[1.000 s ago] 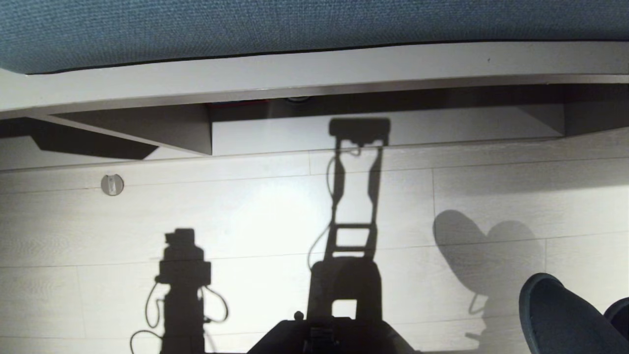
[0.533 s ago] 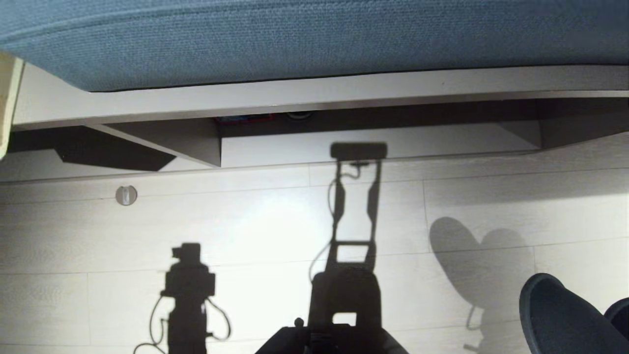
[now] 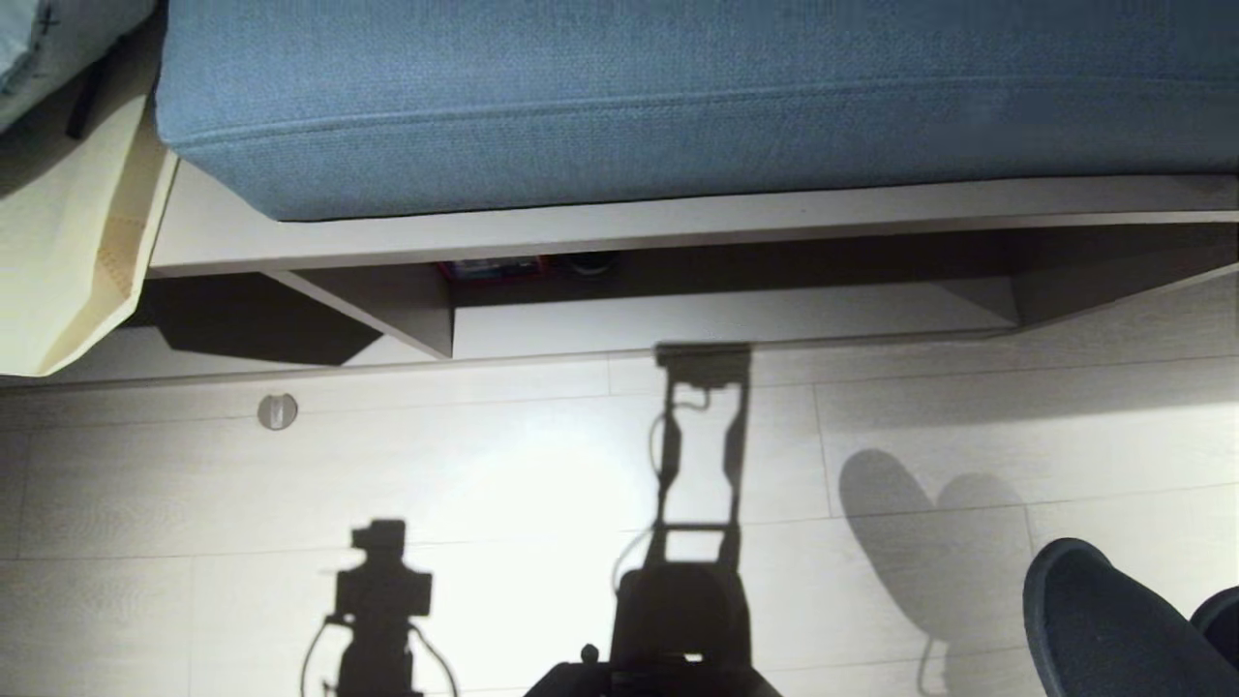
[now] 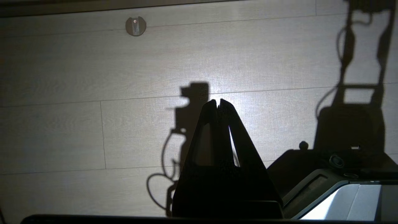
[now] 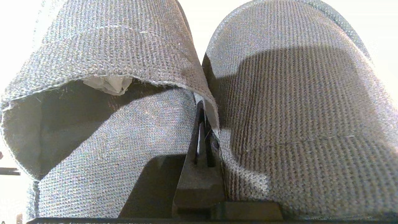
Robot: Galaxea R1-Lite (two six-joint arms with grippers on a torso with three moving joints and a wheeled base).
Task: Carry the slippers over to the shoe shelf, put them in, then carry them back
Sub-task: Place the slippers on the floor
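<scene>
The right gripper (image 5: 202, 124) is pinching two rounded, knitted slippers (image 5: 279, 109) at their meeting edges, at five o'clock. The left gripper (image 4: 218, 104) is hanging closed and empty over pale plank floor (image 4: 77, 77).

The slippers (image 5: 279, 102), grey-blue woven fabric with paler rims, hang side by side, pinched together at their inner edges, above the floor. The shelf (image 3: 726, 319) is a low pale-wood cubby, dark-backed, under a blue cushion.

Pale wood-plank floor (image 3: 503, 474) under hard light; blue cushion (image 3: 678, 97) above; cream bag (image 3: 68, 252) at left
</scene>
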